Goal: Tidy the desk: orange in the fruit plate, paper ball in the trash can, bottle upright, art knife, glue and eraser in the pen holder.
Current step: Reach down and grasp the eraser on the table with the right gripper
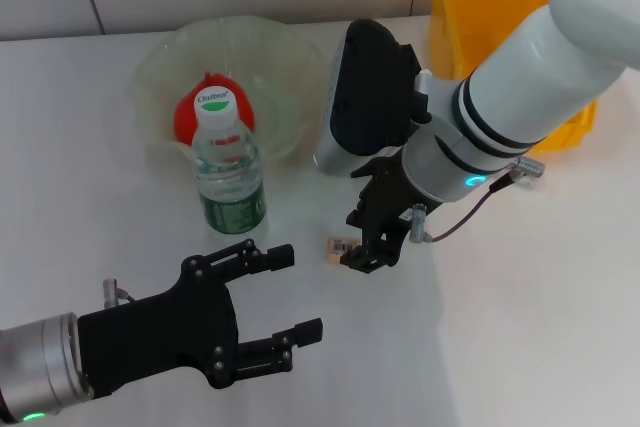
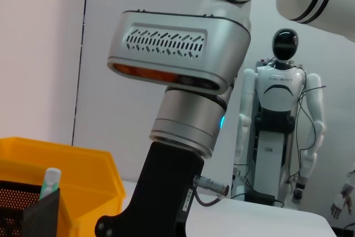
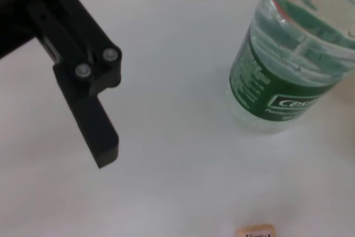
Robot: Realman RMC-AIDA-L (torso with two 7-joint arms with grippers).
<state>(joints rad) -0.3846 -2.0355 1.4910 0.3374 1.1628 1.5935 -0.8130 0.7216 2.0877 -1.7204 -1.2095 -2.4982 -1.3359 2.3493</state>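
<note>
- While the white table [image 1: 560, 277] spreads smooth and matte under everything, a pale wall with panel seams runs behind it, and the left wrist view shows a white humanoid robot [image 2: 280, 131] standing across the room.
- Yellow plastic bin [image 1: 480, 7] at the far right stands beside a black mesh pen holder [image 2: 25, 209] with a white-capped glue stick [image 2: 50, 181] upright inside.
- Translucent, ruffled fruit plate [image 1: 290, 57] at the far left contains the orange [image 1: 185, 117].
- Clear bottle [image 1: 228, 172], green label, white cap, stands upright just before the plate.
- Left gripper [image 1: 290, 292] hovers near, fingers spread wide, holding nothing.
- Right gripper [image 1: 372, 252] points down just beside the eraser [image 1: 342, 247]; its fingers are partly open.
- Small tan eraser with a barcode lies on the table, right of the bottle.
</note>
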